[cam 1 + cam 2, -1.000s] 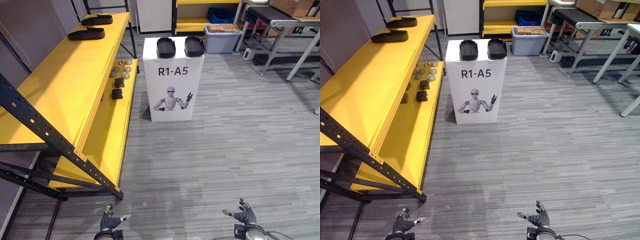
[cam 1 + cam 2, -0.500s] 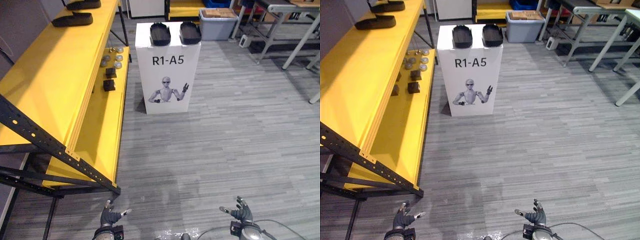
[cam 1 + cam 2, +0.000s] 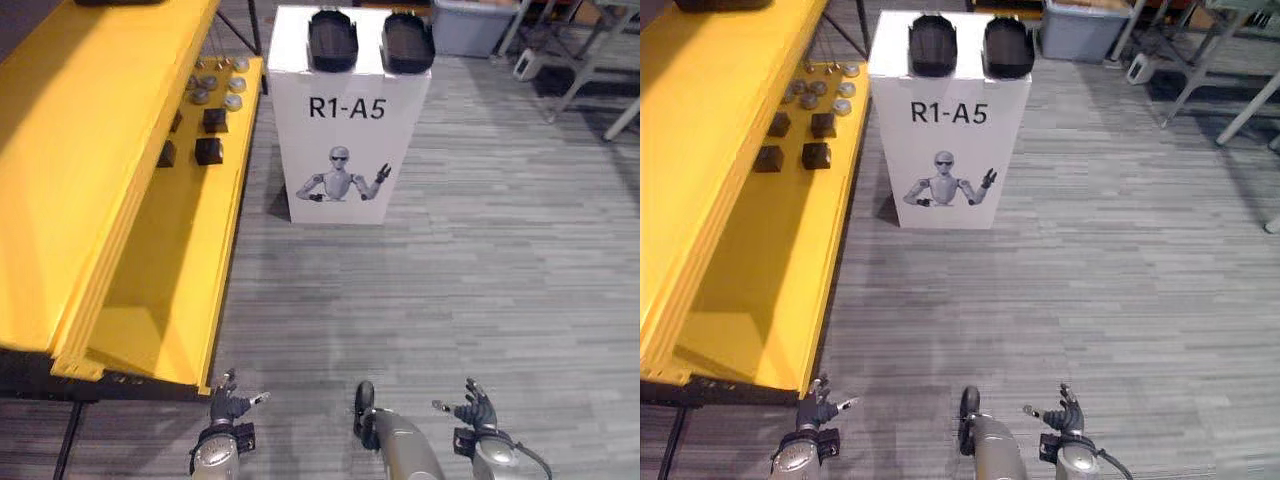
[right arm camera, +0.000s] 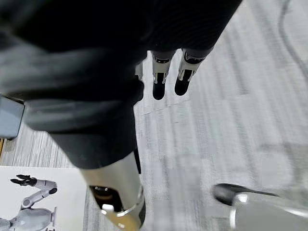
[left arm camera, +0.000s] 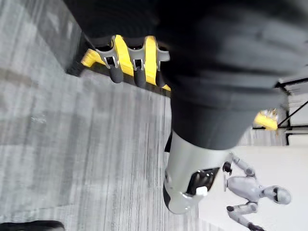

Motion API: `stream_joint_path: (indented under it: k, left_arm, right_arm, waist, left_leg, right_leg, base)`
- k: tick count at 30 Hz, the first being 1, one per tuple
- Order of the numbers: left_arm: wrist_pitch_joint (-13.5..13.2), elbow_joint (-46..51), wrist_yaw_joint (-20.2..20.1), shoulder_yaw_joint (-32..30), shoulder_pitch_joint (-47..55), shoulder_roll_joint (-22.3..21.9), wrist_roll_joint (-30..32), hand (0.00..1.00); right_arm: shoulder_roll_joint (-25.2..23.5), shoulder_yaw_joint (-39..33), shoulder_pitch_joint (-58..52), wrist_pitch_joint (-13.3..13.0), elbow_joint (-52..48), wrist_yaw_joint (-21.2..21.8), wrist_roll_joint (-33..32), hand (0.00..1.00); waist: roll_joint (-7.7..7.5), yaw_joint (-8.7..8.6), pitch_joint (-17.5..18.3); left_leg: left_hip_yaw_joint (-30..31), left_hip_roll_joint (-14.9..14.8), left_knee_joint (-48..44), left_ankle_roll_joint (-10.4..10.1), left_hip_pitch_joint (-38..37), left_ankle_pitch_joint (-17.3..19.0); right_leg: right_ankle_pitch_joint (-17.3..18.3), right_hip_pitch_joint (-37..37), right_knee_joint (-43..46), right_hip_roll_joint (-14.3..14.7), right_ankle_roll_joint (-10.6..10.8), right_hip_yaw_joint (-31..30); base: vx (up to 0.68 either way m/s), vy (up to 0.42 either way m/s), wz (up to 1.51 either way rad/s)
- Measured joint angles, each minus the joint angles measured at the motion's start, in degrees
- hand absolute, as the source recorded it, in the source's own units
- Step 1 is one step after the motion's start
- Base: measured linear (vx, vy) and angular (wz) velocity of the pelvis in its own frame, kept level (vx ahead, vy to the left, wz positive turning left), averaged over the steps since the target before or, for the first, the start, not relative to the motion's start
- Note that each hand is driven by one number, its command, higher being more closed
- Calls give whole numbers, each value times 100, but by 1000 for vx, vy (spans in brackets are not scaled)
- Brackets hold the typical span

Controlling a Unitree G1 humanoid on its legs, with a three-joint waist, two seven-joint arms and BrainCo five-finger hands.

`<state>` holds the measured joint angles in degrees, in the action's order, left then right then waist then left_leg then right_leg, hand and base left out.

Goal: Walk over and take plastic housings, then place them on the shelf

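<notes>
Two black plastic housings (image 3: 332, 39) (image 3: 407, 41) lie side by side on top of a white box (image 3: 346, 150) that stands on the floor ahead. The yellow shelf (image 3: 90, 150) runs along the left, its lower board beside the box. My left hand (image 3: 229, 406) hangs low at the bottom left, fingers relaxed and holding nothing. My right hand (image 3: 475, 412) hangs at the bottom right, also open and bare. Both are far from the box. The left wrist view has my straight fingers (image 5: 115, 74) over the floor; the right wrist view has my fingers (image 4: 159, 86) the same.
Small black blocks (image 3: 208, 150) and round grey parts (image 3: 232, 101) lie on the shelf's lower board. A grey bin (image 3: 470, 25) and metal table legs (image 3: 590, 75) stand at the far right. Open grey floor (image 3: 460, 280) lies between me and the box.
The camera has moved forward and tilted down, so the box and shelf appear nearer. Both hands still hang open at my sides.
</notes>
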<state>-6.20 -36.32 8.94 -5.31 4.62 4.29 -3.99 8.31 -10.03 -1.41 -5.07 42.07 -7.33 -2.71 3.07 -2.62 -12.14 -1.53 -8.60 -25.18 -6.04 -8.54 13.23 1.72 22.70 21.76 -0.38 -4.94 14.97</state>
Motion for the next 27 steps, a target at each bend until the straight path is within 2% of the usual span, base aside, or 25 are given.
stream_joint_path:
  k: [1, 2, 3, 5, 7, 8, 9, 10, 11, 12, 13, 14, 15, 16, 17, 18, 20, 21, 22, 23, 24, 25, 26, 27]
  left_arm:
    - [1, -24, -14, -9, 48, -86, -39, 0]
    - [-4, -12, -20, 0, 85, -112, -39, 0]
    - [-10, -3, -43, -1, 163, -180, -39, 0]
    - [4, 71, -55, 10, 239, -283, -51, 0]
    - [-4, 166, -53, 18, 250, -337, -108, 0]
    - [-6, 183, -46, -8, 233, -330, -153, 0]
    - [-7, 199, -32, -9, 268, -330, -154, 0]
    - [-2, 195, -33, -4, 283, -338, -154, 0]
    - [-2, 195, -40, 3, 297, -375, -155, 0]
    - [-2, 194, -36, 2, 304, -401, -156, 0]
    - [-3, 193, -33, -3, 318, -400, -156, 0]
    - [-4, 191, -32, -16, 393, -382, -156, 0]
    - [-4, 191, -35, -13, 388, -376, -155, 0]
    - [-3, 187, -38, 0, 363, -393, -155, 0]
    - [-2, 157, -40, 5, 351, -452, -155, 0]
    - [13, 138, -41, 9, 424, -442, -155, 0]
    - [31, 122, -37, 79, 461, -372, -154, 0]
    - [33, 116, -35, 179, 489, -314, -155, 0]
    - [31, 89, -27, 252, 489, -193, -156, 0]
    - [33, 61, -27, 260, 453, -167, -156, 0]
    - [30, 51, -22, 252, 391, -152, -163, 0]
    - [21, 46, -20, 241, 291, -129, -164, 0]
    - [20, 37, -20, 242, 272, -129, -164, 0]
    - [21, 28, -21, 244, 213, -131, -164, 0]
  right_arm:
    - [-22, 55, -69, 0, -12, -9, -46, 0]
    - [-27, 129, -65, -1, -34, -21, -72, 0]
    - [-113, 221, -120, -9, -123, -55, -130, 0]
    - [-188, 220, -99, -23, -230, -82, -186, 0]
    - [-196, 226, -11, -54, -193, -101, -246, 0]
    - [-197, 212, 132, -53, -83, -101, -246, 0]
    - [-195, 187, 185, -53, -20, -102, -245, 0]
    - [-192, 162, 198, -53, -20, -102, -245, 0]
    - [-185, 91, 186, -53, -12, -106, -244, 0]
    - [-142, 83, 181, -53, 15, -112, -241, 0]
    - [-130, 100, 172, -52, 30, -112, -236, 0]
    - [-154, 117, 134, -52, 31, -111, -226, 0]
    - [-170, 115, 81, -52, 34, -111, -218, 0]
    - [-163, 112, 50, -52, 40, -111, -207, 0]
    - [-130, 94, 47, -47, 193, -109, -115, 0]
    - [-163, 119, 64, -39, 333, -97, -87, 0]
    - [-246, 126, 5, -28, 392, -85, 25, 0]
    - [-257, 180, -87, -12, 394, -57, 37, 0]
    - [-257, 242, -125, -6, 391, -48, 63, 0]
    - [-252, 241, -124, -5, 391, -48, 77, 0]
    - [-244, 238, -107, -7, 389, -48, 92, 0]
    - [-241, 232, -56, -8, 390, -48, 96, 0]
    - [-239, 232, -46, -8, 391, -48, 96, 0]
    - [-234, 229, -38, -9, 392, -49, 96, 0]
  waist:
    - [30, 24, -11]
    - [32, 55, -12]
    - [9, 114, -37]
    - [-50, 219, -52]
    - [-87, 390, -62]
    - [-61, 492, -88]
    - [-101, 557, -128]
    - [-95, 609, -142]
    - [-78, 636, -136]
    - [-41, 645, -135]
    - [-32, 657, -128]
    - [-83, 659, -81]
    - [-244, 626, -15]
    - [-297, 624, -4]
    - [-313, 632, -10]
    - [-318, 637, -12]
    - [-334, 578, -25]
    - [-332, 529, -23]
    - [-329, 475, -27]
    - [-327, 460, -22]
    - [-313, 421, -19]
    - [-278, 347, -36]
    - [-267, 344, -42]
    - [-246, 338, -56]
  left_leg:
    - [-32, -213, -1418, 142, 477, -817]
    - [-44, -335, -1973, 111, 686, -875]
    - [-265, -632, -3351, 112, 1261, -741]
    - [-561, -743, -4030, 106, 1983, -478]
    - [-892, -628, -3545, 54, 2619, -243]
    - [-960, -434, -2701, 95, 2852, -129]
    - [-928, -171, -1622, 68, 2927, -120]
    - [-900, -36, -1003, 74, 2906, -158]
    - [-839, 186, 61, 130, 2872, -369]
    - [-764, 322, 928, 196, 2801, -775]
    - [-750, 345, 1040, 254, 2748, -1110]
    - [-764, 444, 1063, 571, 2622, -1547]
    - [-798, 657, 954, 814, 2634, -1477]
    - [-821, 756, 896, 845, 2633, -1346]
    - [-906, 850, 851, 916, 2526, -1129]
    - [-959, 929, 910, 952, 2251, -958]
    - [-927, 1053, 929, 1018, 1804, -716]
    - [-858, 1111, 934, 1080, 1464, -555]
    - [-739, 1148, 1065, 1101, 1077, -452]
    - [-699, 1145, 1138, 1098, 943, -450]
    - [-601, 1117, 1259, 1096, 805, -451]
    - [-440, 1012, 1377, 1054, 636, -430]
    - [-411, 982, 1388, 1033, 604, -418]
    - [-294, 859, 1410, 877, 469, -325]
  right_leg:
    - [53, -624, -454, 179, -64, 28]
    - [53, -877, -656, 254, -66, 25]
    - [64, -1562, -1125, 444, -110, -37]
    - [92, -2227, -1614, 518, -148, -170]
    - [96, -2562, -1940, 515, -152, -381]
    - [122, -2756, -2069, 486, -129, -513]
    - [190, -2923, -2153, 448, -54, -653]
    - [243, -3007, -2170, 422, -27, -717]
    - [351, -3168, -2238, 381, 58, -821]
    - [517, -3289, -2244, 374, 166, -944]
    - [608, -3352, -2224, 367, 223, -1014]
    - [806, -3475, -2180, 263, 335, -1130]
    - [1065, -3472, -1971, 36, 452, -1130]
    - [1193, -3404, -1754, -78, 551, -1122]
    - [1440, -3085, -891, -249, 860, -1123]
    - [1504, -2646, 401, -387, 1058, -1121]
    - [1441, -2097, 2035, -639, 1398, -1077]
    - [1460, -1823, 2756, -788, 1354, -975]
    - [1527, -1522, 2900, -950, 1229, -716]
    - [1534, -1393, 2763, -998, 1213, -606]
    - [1539, -1203, 2455, -1015, 1195, -436]
    - [1519, -942, 1637, -952, 1155, -262]
    - [1504, -911, 1438, -922, 1139, -262]
    - [1303, -850, 567, -786, 980, -288]
  base:
    - [569, -264, 17]
    - [659, -308, -3]
    - [525, -252, -12]
    - [531, -202, -26]
    - [428, -82, -46]
    - [411, 6, -61]
    - [415, 36, -62]
    - [418, 88, -57]
    - [428, 135, -48]
    - [421, 154, -46]
    - [436, 183, -49]
    - [481, 204, -32]
    - [514, 197, -16]
    - [503, 172, 0]
    - [552, 186, -12]
    - [441, 154, -15]
    - [423, 159, 7]
    - [676, 172, 42]
    - [578, 94, 45]
    - [563, 36, 43]
    - [455, -29, 51]
    - [451, -56, 49]
    - [462, -110, 55]
    - [473, -150, 42]
